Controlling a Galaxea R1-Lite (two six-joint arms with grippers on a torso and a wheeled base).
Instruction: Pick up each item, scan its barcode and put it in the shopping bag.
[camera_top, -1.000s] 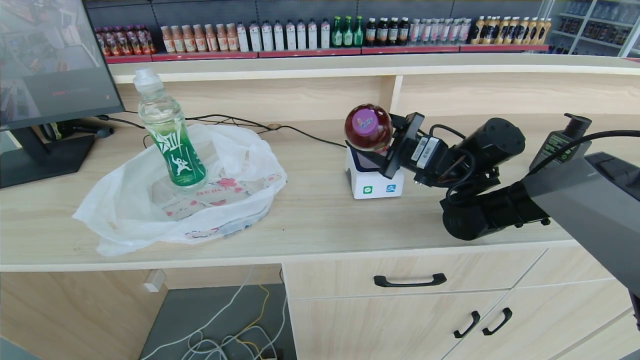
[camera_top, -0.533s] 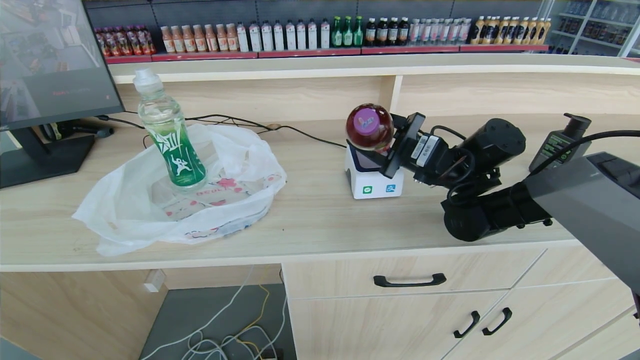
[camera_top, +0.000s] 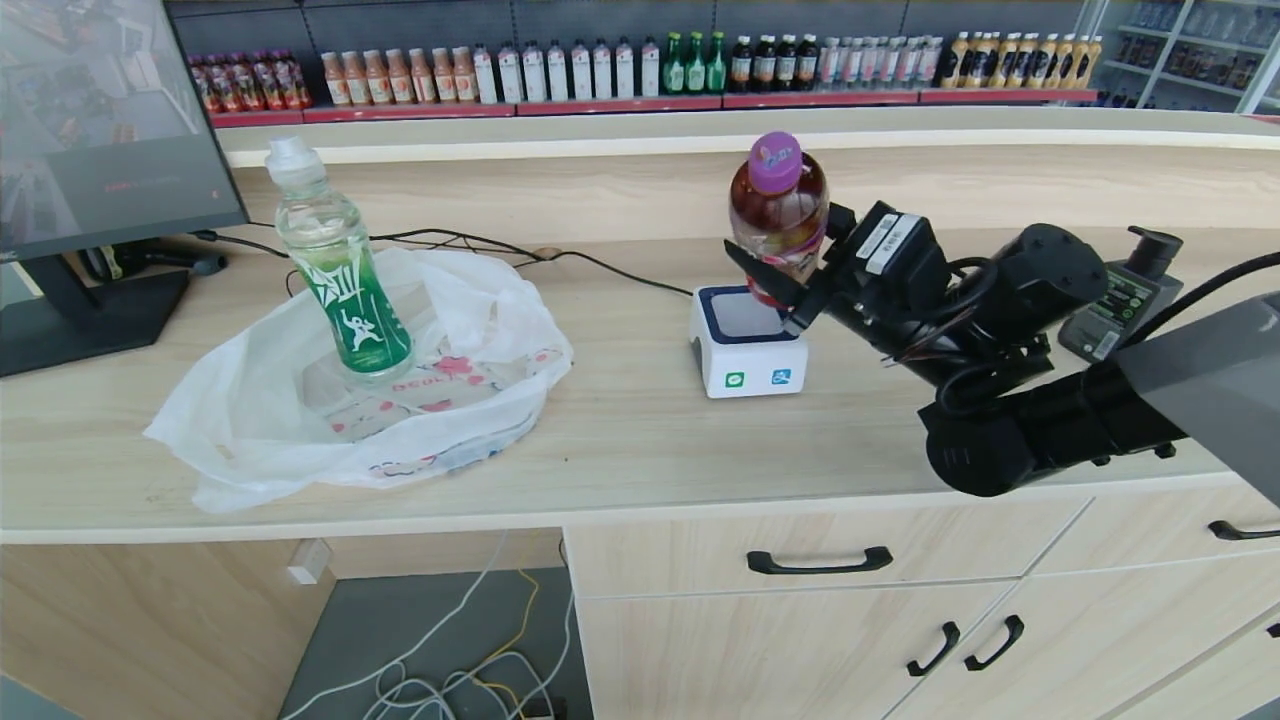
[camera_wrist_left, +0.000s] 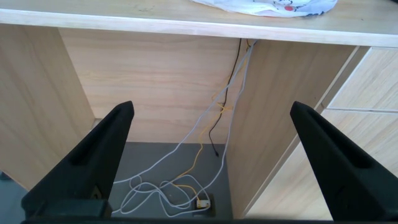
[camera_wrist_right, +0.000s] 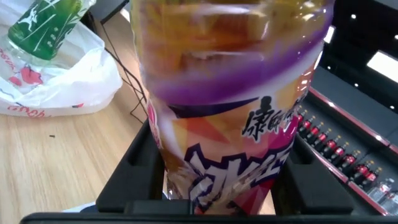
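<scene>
Item 1, tea bottle (camera_top: 778, 215): brown drink, purple cap (camera_top: 775, 161), purple and orange label; held upright with the cap up, above the counter (camera_top: 620, 440) at the far right corner of the scanner (camera_top: 747, 350). Item 2, right gripper (camera_top: 783, 282): clamped on the lower half of the tea bottle, one dark finger crossing the front of the label; in the right wrist view the tea bottle (camera_wrist_right: 230, 93) stands between the two fingers, pressed from both sides. Item 3, scanner: small white box with a dark-framed window facing up, resting on the counter near the middle. Item 4, shopping bag (camera_top: 250, 420): white plastic with red print, lying flat and open on the counter, well apart from the scanner on the robot's left. Item 5, green bottle (camera_top: 340, 270): clear with a green label and white cap, upright inside the shopping bag. Item 6, left gripper (camera_wrist_left: 211, 112): fingers spread wide with nothing between them, held low in front of the counter, facing the open recess where cables (camera_wrist_left: 180, 180) trail to the floor. Item 7, monitor (camera_top: 90, 120): on a black stand at the counter's far left. Item 8, dark pump bottle (camera_top: 1120, 295): on the counter behind the right arm. Item 9, drink bottles (camera_top: 640, 65): a long row on the red-edged shelf in the background.
</scene>
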